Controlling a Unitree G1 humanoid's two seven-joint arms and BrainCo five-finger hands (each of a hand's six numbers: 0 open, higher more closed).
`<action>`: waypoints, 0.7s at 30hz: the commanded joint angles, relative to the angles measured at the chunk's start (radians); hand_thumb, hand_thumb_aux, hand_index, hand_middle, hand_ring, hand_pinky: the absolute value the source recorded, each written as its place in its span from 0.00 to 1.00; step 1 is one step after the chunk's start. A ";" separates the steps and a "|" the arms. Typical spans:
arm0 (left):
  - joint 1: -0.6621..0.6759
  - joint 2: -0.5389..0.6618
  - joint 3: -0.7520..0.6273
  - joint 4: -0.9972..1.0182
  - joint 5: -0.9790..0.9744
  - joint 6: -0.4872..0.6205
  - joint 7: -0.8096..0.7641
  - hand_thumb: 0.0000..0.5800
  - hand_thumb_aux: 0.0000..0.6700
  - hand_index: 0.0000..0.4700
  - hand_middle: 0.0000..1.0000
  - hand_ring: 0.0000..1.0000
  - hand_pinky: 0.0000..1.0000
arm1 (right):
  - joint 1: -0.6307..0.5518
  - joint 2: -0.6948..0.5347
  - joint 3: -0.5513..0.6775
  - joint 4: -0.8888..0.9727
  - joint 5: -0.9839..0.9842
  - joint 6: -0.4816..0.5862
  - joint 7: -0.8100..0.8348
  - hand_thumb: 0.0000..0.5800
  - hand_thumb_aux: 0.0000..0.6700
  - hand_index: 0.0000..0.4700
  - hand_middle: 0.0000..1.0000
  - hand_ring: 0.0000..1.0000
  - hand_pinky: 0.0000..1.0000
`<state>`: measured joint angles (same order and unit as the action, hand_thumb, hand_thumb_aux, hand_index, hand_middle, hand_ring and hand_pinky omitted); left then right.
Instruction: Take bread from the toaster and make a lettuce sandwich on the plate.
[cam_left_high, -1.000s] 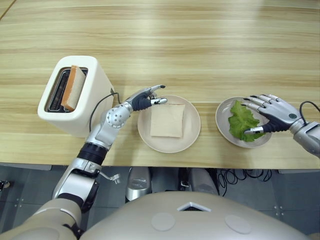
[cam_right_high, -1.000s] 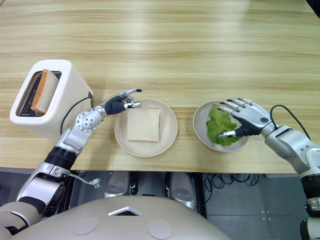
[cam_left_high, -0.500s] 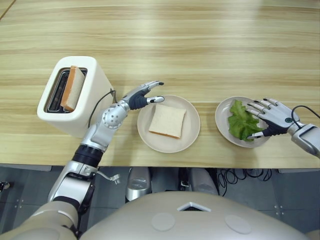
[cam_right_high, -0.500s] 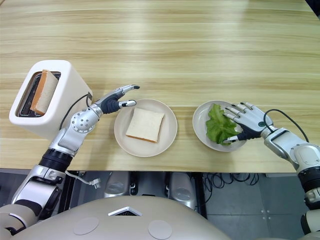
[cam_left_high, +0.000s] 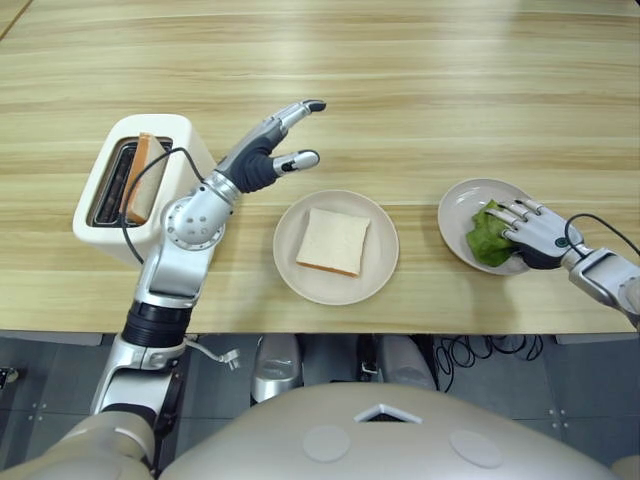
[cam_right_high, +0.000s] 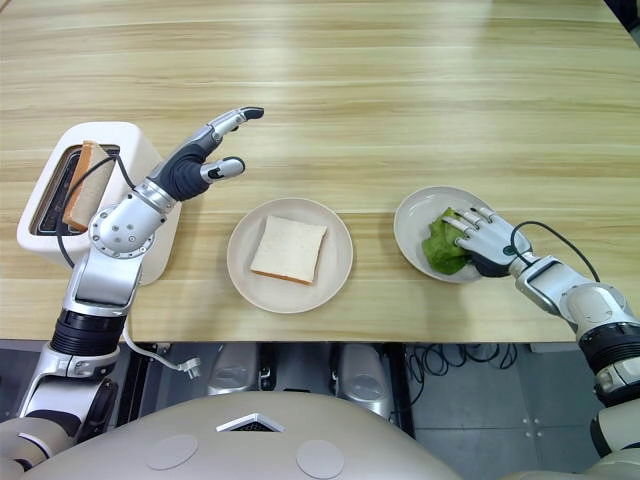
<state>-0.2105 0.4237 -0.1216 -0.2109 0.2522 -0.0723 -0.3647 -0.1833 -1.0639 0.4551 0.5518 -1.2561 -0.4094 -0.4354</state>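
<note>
Crumpled green lettuce leaf (cam_left_high: 485, 236) under curled fingers (cam_left_high: 512, 212) of right hand (cam_left_high: 536, 233)

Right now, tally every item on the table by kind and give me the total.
Toaster: 1
Bread slices: 2, one in the toaster slot, one on the middle plate
Plates: 2, the middle one and the right one
Lettuce leaf: 1
Total: 6
</note>
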 joint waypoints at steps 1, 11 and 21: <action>0.011 0.011 0.015 0.007 -0.012 0.016 -0.007 0.00 0.00 0.00 0.00 0.00 0.00 | 0.006 -0.007 0.008 -0.004 0.015 0.009 -0.015 1.00 1.00 0.98 0.00 0.00 0.00; 0.010 0.008 0.021 0.039 -0.006 0.007 0.008 0.00 0.00 0.00 0.00 0.00 0.00 | 0.032 -0.039 -0.077 -0.111 0.128 0.016 -0.032 1.00 1.00 0.98 0.00 0.00 0.00; 0.005 0.021 0.076 0.070 -0.029 0.003 0.027 0.00 0.00 0.00 0.00 0.00 0.00 | 0.084 -0.034 -0.195 -0.357 0.266 -0.010 0.036 1.00 1.00 0.98 1.00 1.00 1.00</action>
<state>-0.2081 0.4329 -0.0609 -0.1637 0.2304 -0.0705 -0.3386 -0.1068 -1.1045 0.2845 0.2478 -1.0184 -0.4048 -0.4309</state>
